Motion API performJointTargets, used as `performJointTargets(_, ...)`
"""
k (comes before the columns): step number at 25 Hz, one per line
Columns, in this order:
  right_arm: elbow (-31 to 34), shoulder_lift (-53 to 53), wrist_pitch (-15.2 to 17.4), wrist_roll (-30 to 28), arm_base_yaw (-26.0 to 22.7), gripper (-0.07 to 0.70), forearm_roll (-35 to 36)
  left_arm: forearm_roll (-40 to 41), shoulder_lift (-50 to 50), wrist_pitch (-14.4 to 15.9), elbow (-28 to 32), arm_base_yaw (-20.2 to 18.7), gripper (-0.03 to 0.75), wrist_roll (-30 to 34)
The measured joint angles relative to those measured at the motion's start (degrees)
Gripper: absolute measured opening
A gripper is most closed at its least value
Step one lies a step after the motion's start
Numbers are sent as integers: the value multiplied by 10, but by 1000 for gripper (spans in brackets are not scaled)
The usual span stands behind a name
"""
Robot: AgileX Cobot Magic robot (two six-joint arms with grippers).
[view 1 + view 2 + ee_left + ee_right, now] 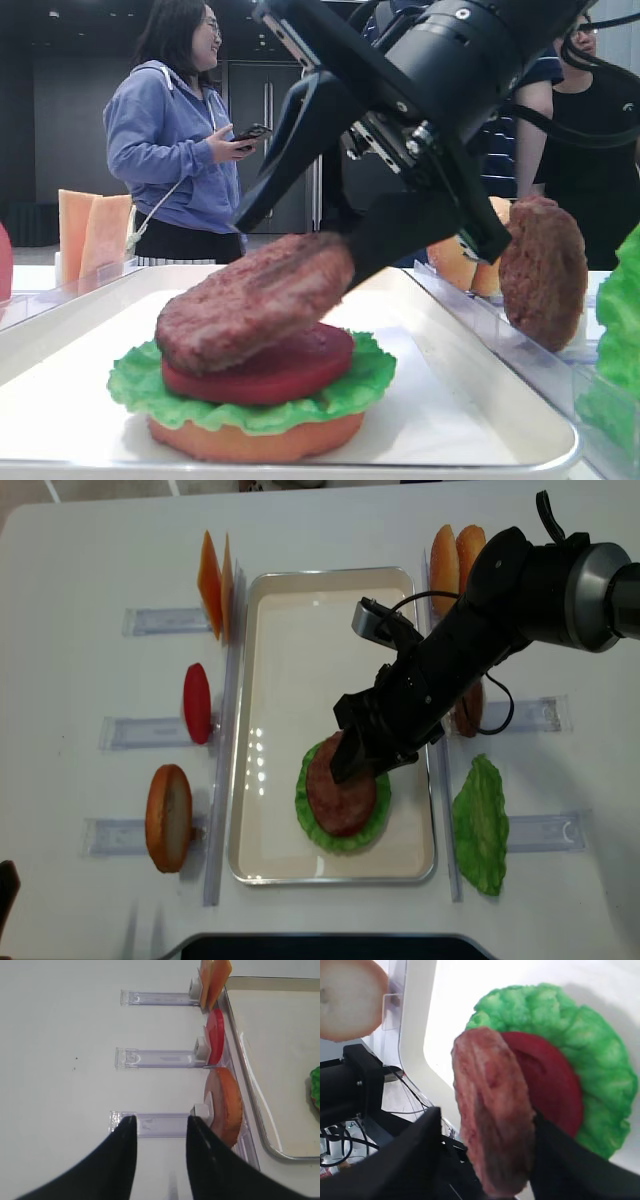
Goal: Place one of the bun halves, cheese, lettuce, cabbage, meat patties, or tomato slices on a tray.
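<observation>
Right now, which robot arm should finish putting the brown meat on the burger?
Right. Its end effector is over the tray, jaws astride the tilted meat patty on the tomato slice. The left end effector hangs outside the tray.

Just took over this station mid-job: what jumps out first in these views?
The half-built burger on the white tray: bun half, lettuce, tomato slice, with a meat patty lying tilted on top between the right claw's spread jaws. The left claw hangs open and empty over the clear rack left of the tray.
</observation>
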Motion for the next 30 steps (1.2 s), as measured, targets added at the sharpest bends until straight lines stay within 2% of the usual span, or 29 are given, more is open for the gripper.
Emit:
performJointTargets(5, 0, -18, -19, 1, 0, 489, -40, 0, 0, 0, 0, 0, 265, 0)
performJointTargets(11, 0, -60, -51, 15, 0, 513, -94, 0, 0, 0, 0, 0, 265, 0)
performJointTargets(18, 0, -95, -49, 56, 0, 514, -158, 0, 0, 0, 0, 0, 265, 0)
performJointTargets(24, 0, -149, -55, 138, -5, 514, -268, 0, 0, 0, 0, 0, 265, 0)
performJointTargets(27, 0, -170, -45, 170, -29, 514, -310, 0, 0, 0, 0, 0, 265, 0)
performJointTargets(30, 0, -186, -30, 177, -68, 514, -323, 0, 0, 0, 0, 0, 265, 0)
